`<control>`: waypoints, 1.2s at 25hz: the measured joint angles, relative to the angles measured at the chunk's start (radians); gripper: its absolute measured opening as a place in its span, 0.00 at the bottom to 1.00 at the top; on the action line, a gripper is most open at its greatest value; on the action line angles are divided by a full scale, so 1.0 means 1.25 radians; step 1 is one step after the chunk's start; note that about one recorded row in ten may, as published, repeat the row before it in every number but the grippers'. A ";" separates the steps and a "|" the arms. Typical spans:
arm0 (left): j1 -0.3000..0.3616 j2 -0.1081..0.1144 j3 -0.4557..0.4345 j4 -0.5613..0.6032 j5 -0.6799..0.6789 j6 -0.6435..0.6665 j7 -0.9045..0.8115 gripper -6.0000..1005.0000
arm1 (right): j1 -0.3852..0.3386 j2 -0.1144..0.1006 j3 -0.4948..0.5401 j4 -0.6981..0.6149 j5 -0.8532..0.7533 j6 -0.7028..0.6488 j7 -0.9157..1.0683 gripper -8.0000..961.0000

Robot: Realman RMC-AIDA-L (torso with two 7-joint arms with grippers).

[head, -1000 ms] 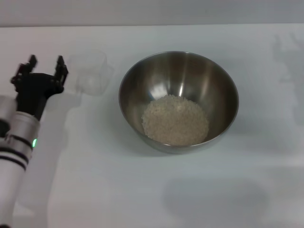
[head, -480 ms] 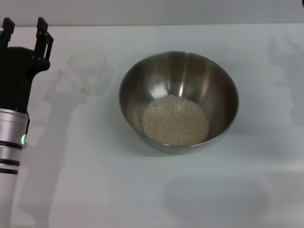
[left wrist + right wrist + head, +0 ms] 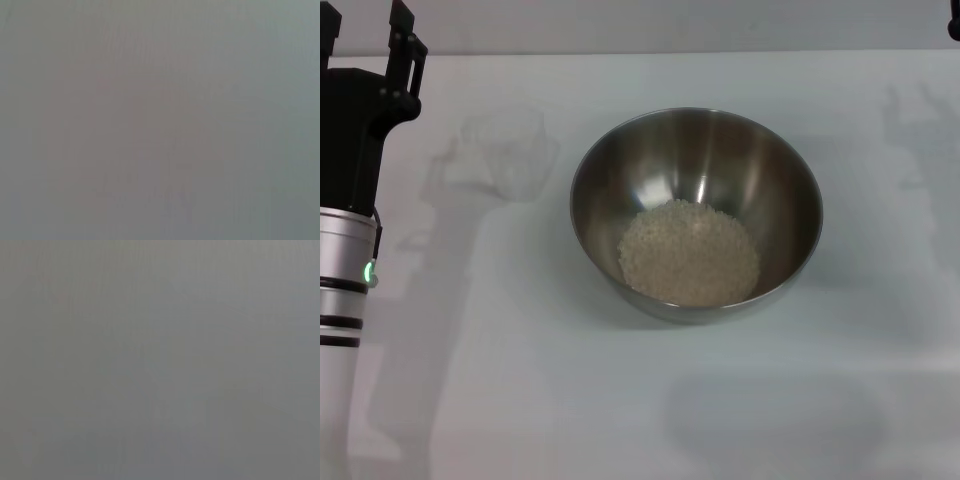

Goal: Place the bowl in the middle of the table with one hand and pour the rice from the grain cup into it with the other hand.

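The steel bowl (image 3: 696, 213) stands in the middle of the white table (image 3: 620, 400). A heap of pale rice (image 3: 689, 252) lies in its bottom. The clear grain cup (image 3: 508, 152) stands upright and empty on the table, left of the bowl. My left gripper (image 3: 365, 28) is open and empty at the far left, raised and well apart from the cup. Only a dark sliver of my right gripper (image 3: 954, 22) shows at the top right corner. Both wrist views show only a plain grey surface.
The table's far edge (image 3: 640, 52) runs across the top of the head view. My left arm (image 3: 345, 270) stands along the left edge. Soft shadows lie on the table at the left and the right.
My open left gripper has drawn back from the cup, rising toward the far left corner. The cup, the bowl and the rice have not moved.
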 joint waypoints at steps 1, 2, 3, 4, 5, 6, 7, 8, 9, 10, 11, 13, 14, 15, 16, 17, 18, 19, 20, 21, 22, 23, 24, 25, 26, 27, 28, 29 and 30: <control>0.000 0.000 0.000 0.000 0.000 0.000 0.000 0.68 | 0.000 0.000 0.000 0.000 0.000 0.000 0.000 0.43; 0.000 0.000 -0.002 0.003 0.000 0.000 0.000 0.68 | -0.001 0.000 0.000 -0.001 0.000 -0.001 0.000 0.43; 0.000 0.000 -0.003 0.004 0.000 0.001 0.000 0.68 | -0.002 0.001 0.000 -0.002 0.000 -0.002 0.000 0.43; 0.000 0.000 -0.003 0.004 0.000 0.001 0.000 0.68 | -0.003 0.001 0.001 -0.002 0.000 -0.002 -0.001 0.43; 0.000 0.000 -0.005 0.005 0.000 0.006 0.000 0.68 | -0.003 0.002 0.003 -0.002 0.000 -0.003 -0.002 0.43; 0.000 0.000 -0.005 0.005 0.000 0.006 0.000 0.68 | -0.003 0.002 0.003 -0.002 0.000 -0.003 -0.002 0.43; 0.001 0.000 -0.008 0.005 0.000 0.011 0.000 0.68 | -0.003 0.002 0.004 -0.001 0.000 -0.003 -0.004 0.43; 0.001 0.000 -0.011 0.006 0.000 0.015 0.000 0.68 | -0.003 0.002 0.004 -0.001 0.000 -0.003 -0.004 0.43; 0.003 0.000 -0.015 0.006 0.000 0.018 0.000 0.68 | -0.003 0.002 0.005 -0.001 0.000 -0.003 -0.004 0.43; 0.004 0.000 -0.020 0.007 0.000 0.019 0.000 0.68 | -0.003 0.002 0.005 0.000 0.000 -0.003 -0.004 0.43; 0.004 0.000 -0.020 0.007 0.000 0.019 0.000 0.68 | -0.003 0.002 0.005 0.000 0.000 -0.003 -0.004 0.43; 0.004 0.000 -0.022 0.007 0.000 0.019 0.000 0.68 | -0.003 0.002 0.004 0.000 0.000 -0.003 -0.004 0.43; 0.003 0.000 -0.022 0.008 0.000 0.019 0.000 0.68 | -0.003 0.002 0.003 0.000 0.000 -0.003 -0.004 0.43; 0.002 0.000 -0.022 0.010 -0.001 0.019 0.000 0.68 | -0.002 0.002 0.002 0.001 0.000 -0.003 -0.004 0.43; 0.002 0.000 -0.022 0.010 -0.001 0.019 0.000 0.68 | -0.002 0.002 0.002 0.001 0.000 -0.003 -0.004 0.43; 0.002 0.000 -0.022 0.011 -0.001 0.019 0.000 0.68 | -0.002 0.002 0.002 0.001 0.000 -0.003 -0.004 0.43; 0.002 0.000 -0.022 0.011 -0.001 0.019 0.000 0.68 | -0.002 0.002 0.002 0.001 0.000 -0.003 -0.004 0.43; 0.002 0.000 -0.022 0.012 -0.001 0.019 0.000 0.68 | -0.002 0.002 0.001 0.001 0.000 -0.003 -0.004 0.43; 0.002 0.000 -0.023 0.013 -0.001 0.019 0.000 0.68 | -0.002 0.002 0.001 0.001 0.000 -0.003 -0.004 0.43; 0.002 0.000 -0.022 0.013 -0.001 0.019 0.000 0.68 | -0.002 0.002 0.001 0.001 0.000 -0.003 -0.004 0.43; 0.002 0.000 -0.022 0.013 -0.001 0.019 0.000 0.68 | -0.002 0.001 0.001 0.001 0.000 -0.003 -0.005 0.43; 0.002 0.000 -0.023 0.013 -0.001 0.019 0.000 0.68 | -0.002 0.001 0.001 0.001 0.000 -0.003 -0.005 0.43; 0.001 0.000 -0.023 0.013 -0.001 0.019 0.000 0.68 | -0.001 0.001 0.001 0.001 0.000 -0.003 -0.005 0.43; 0.001 0.000 -0.022 0.013 -0.001 0.019 0.000 0.68 | 0.000 0.001 0.001 0.001 0.000 -0.003 -0.005 0.43; 0.001 0.000 -0.022 0.013 -0.001 0.019 0.000 0.68 | 0.000 0.001 0.001 0.001 0.000 -0.003 -0.005 0.43; 0.001 0.000 -0.023 0.014 -0.001 0.019 0.000 0.68 | 0.001 0.000 0.000 0.000 0.000 -0.002 -0.005 0.43; 0.001 0.000 -0.023 0.014 -0.001 0.019 0.000 0.68 | 0.001 0.000 0.000 0.000 0.000 -0.002 -0.005 0.43; 0.001 0.000 -0.023 0.014 -0.001 0.019 0.000 0.68 | 0.001 0.000 0.000 0.000 0.000 -0.002 -0.005 0.43; 0.000 0.000 -0.022 0.014 -0.001 0.019 0.000 0.68 | 0.003 0.000 0.000 -0.002 0.000 -0.001 -0.005 0.43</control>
